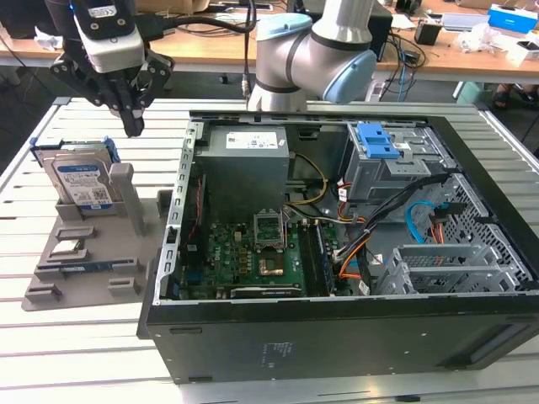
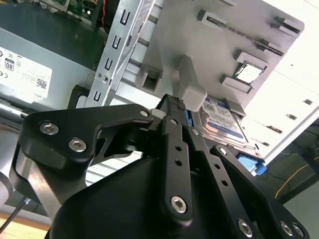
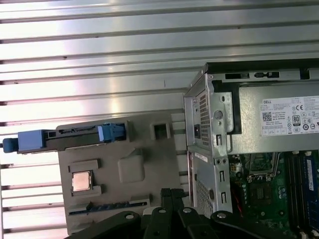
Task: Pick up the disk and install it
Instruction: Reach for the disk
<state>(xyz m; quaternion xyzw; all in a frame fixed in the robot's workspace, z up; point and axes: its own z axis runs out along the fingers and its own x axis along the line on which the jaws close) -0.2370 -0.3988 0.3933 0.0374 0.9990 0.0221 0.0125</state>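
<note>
The slatted desk (image 1: 50, 337) is carrying the open computer case (image 1: 337, 345), and everything else is being placed against that case. The arm (image 1: 312, 50) is reaching over from behind the case toward the exterior view's left. The grey holder (image 1: 93, 282) is lying on the desk just outside the case's wall on that side.

The disk (image 1: 82, 183) is standing on edge in a slot of the holder, about level with the case's power supply (image 1: 248, 160) and well apart from the grey drive cage (image 1: 376, 141) inside the case. Its labelled face is turning toward the case's dark front panel side. Its long axis seems to be running level, toward and away from the case's wall, with a blue bracket end sticking out away from the case. The holder is hiding its lower part, so this is a judgement.

The pincer (image 1: 133, 126) is hovering above the holder, between the disk and the case, touching nothing, its fingers (image 2: 173, 103) pressing together on empty air. A small chip (image 1: 66, 249) is resting in the holder, farther from the power supply.

Nothing of the task is showing as done: the disk is not yet gripped, and both lifting and installing are left.
</note>
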